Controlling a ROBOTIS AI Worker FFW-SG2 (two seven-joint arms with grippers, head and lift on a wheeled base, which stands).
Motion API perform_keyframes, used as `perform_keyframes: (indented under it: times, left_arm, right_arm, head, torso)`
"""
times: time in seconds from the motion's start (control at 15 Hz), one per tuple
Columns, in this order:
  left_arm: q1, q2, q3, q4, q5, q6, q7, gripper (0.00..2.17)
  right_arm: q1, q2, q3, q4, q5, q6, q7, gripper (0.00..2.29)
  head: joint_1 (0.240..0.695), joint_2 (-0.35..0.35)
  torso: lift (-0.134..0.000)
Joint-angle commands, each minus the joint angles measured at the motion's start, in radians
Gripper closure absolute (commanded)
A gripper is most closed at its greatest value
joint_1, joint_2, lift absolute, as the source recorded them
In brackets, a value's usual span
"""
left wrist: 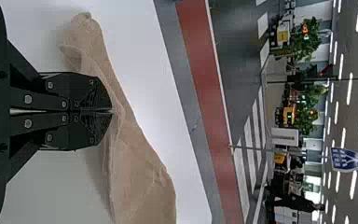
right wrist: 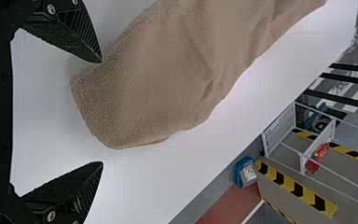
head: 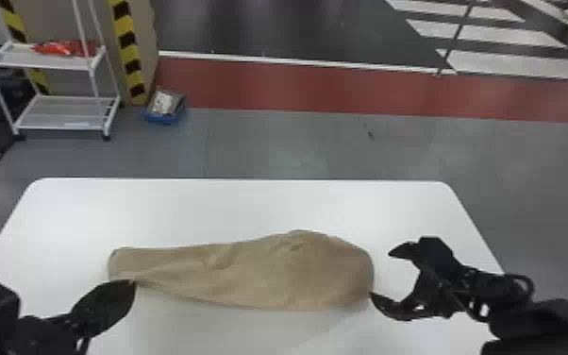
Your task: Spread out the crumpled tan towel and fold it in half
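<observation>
- Lying bunched lengthwise across the white tabletop (head: pixel 231 203): one tan towel (head: pixel 269 274), wrinkled, neither spread nor folded square.
- Left fingers (left wrist: pixel 91 93): closed, apparently pinching the towel's near edge close to its left end.
- Right fingers (right wrist: pixel 77 186): wide open at the towel's right end, holding nothing.
- Risk, slipping: the left pinch looks shallow; a hard pull could free the edge.
- Risk, missed or partial grasp: the right end lies low and rounded, so the open fingers could close on air or catch several layers together.
- Risk, dragging: a one-sided pull, with the right end unheld, could swing the whole towel round or bunch it tighter.
- Risk, poor fold: hidden layers and wrinkles, if not opened first, would likely leave the halves uneven.
- Labels: none visible on the towel.
- Writing: a blue sign (left wrist: pixel 349 159) in the background bears pale marks, not legible; pale paper (head: pixel 162 101) in a blue bin (head: pixel 165 121), nothing readable.
</observation>
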Motion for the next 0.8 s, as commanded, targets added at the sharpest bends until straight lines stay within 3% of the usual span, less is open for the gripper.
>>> perform_keyframes:
  times: [0.0, 0.27, 0.53, 0.73]
  left_arm:
    - [-0.004, 0.0, 0.0, 0.002, -0.001, 0.008, 0.0, 1.63]
    - [-0.002, -0.001, 0.005, 0.0, -0.002, 0.011, -0.002, 1.63]
    - [-0.002, -0.001, 0.006, 0.0, -0.002, 0.011, -0.003, 1.63]
    - [-0.002, -0.001, 0.003, 0.002, -0.005, 0.011, -0.003, 1.63]
  right_arm:
    - [-0.006, -0.002, 0.044, 0.044, 0.048, -0.005, -0.024, 0.11]
    - [-0.004, -0.001, 0.123, 0.093, 0.167, 0.016, -0.102, 0.15]
    - [0.002, -0.001, 0.133, 0.147, 0.188, 0.013, -0.226, 0.23]
    - [0.002, -0.004, 0.132, 0.164, 0.159, 0.001, -0.312, 0.58]
  head:
    - [0.695, -0.155]
    - [0.695, -0.129]
    - [0.695, -0.125]
    - [0.695, -0.138]
  torso:
    - [0.0]
    - [0.0]
    - [0.0]
    - [0.0]
